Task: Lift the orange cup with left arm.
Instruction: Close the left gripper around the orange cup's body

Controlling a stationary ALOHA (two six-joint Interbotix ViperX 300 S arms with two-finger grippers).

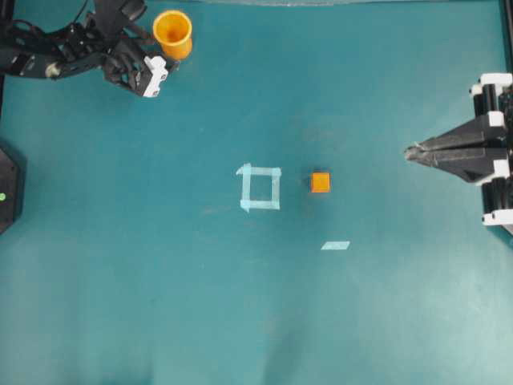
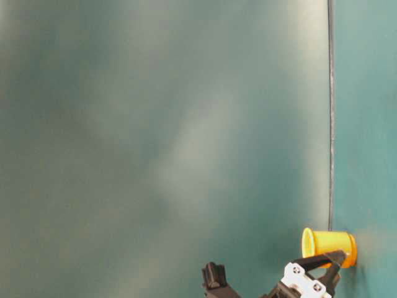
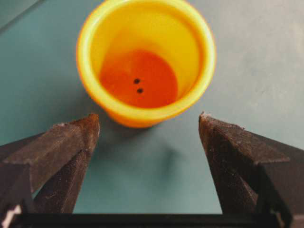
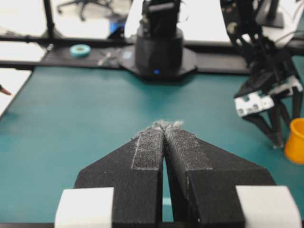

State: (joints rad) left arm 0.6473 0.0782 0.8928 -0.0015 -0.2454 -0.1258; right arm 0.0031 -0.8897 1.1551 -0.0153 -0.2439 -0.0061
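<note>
The orange cup [image 1: 172,34] stands upright on the teal table near its top-left corner. It also shows in the table-level view [image 2: 329,245] and at the right edge of the right wrist view [image 4: 295,140]. My left gripper [image 1: 156,54] is open right beside it. In the left wrist view the cup [image 3: 145,61] fills the top and the left gripper [image 3: 148,118] has its two dark fingertips [image 3: 90,123] level with the cup's near wall, one on each side and apart from it. My right gripper [image 1: 410,151] is shut and empty at the right edge [image 4: 165,126].
A small orange cube [image 1: 320,182] lies near the middle, just right of a pale tape square [image 1: 260,188]. A short tape strip [image 1: 335,245] lies below them. The table's top edge runs close behind the cup. The left arm's base [image 4: 159,47] stands at the left edge.
</note>
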